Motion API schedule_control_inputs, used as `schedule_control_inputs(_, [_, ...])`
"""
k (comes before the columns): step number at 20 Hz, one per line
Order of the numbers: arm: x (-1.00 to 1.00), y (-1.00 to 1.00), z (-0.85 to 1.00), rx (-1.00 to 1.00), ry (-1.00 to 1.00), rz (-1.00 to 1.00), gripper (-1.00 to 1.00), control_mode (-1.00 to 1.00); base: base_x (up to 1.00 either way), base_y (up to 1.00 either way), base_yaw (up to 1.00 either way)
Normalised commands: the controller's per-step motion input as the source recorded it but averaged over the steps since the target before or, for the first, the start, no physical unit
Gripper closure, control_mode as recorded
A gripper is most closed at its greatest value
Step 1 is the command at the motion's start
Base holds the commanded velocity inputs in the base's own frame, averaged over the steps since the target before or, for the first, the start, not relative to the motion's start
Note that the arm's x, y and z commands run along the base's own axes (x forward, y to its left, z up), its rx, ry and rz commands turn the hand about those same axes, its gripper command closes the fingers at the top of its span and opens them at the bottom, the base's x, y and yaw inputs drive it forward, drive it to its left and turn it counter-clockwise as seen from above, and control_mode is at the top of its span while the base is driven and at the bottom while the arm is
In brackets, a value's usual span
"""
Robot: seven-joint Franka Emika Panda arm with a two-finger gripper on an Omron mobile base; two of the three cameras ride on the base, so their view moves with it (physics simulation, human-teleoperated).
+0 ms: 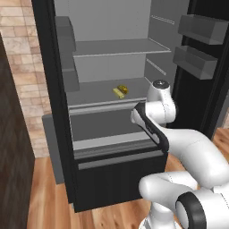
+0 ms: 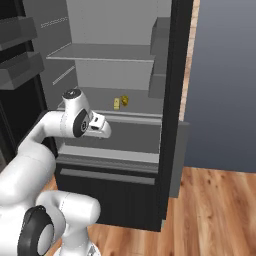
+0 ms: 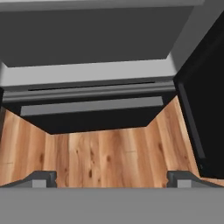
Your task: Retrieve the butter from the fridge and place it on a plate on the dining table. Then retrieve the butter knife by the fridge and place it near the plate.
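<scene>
The fridge (image 1: 53, 89) stands open with its grey shelves bare to view. On its middle shelf lies the butter (image 1: 118, 93), a small pale-yellow stick, also seen from the right (image 2: 116, 103). A darker golden-brown lump (image 1: 123, 89) sits just behind it. My gripper (image 3: 112, 179) is open, its fingertips (image 3: 43, 178) far apart with nothing between them. It hangs in front of the fridge, below the butter's shelf, and looks down at the lower drawer (image 3: 92, 118) and the floor. The plate, dining table and butter knife are out of view.
Open fridge doors with grey door bins (image 1: 197, 60) flank the arm on both sides (image 2: 17, 65). A brick wall (image 1: 20, 53) lies left of the fridge. Wooden floor (image 3: 109, 153) spreads below, and a blue-grey wall (image 2: 225, 85) stands to the right.
</scene>
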Motion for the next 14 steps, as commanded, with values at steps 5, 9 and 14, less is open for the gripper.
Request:
schedule_control_inputs(5, [0.0,0.0,0.0,0.0,0.0,0.0,-1.0,1.0,0.36,0.0,0.0])
schedule_control_inputs(9, [0.0,0.0,0.0,0.0,0.0,0.0,-1.0,1.0,0.46,0.0,0.0])
schedule_control_inputs(14, [0.0,0.0,0.0,0.0,0.0,0.0,-1.0,1.0,0.38,0.0,0.0])
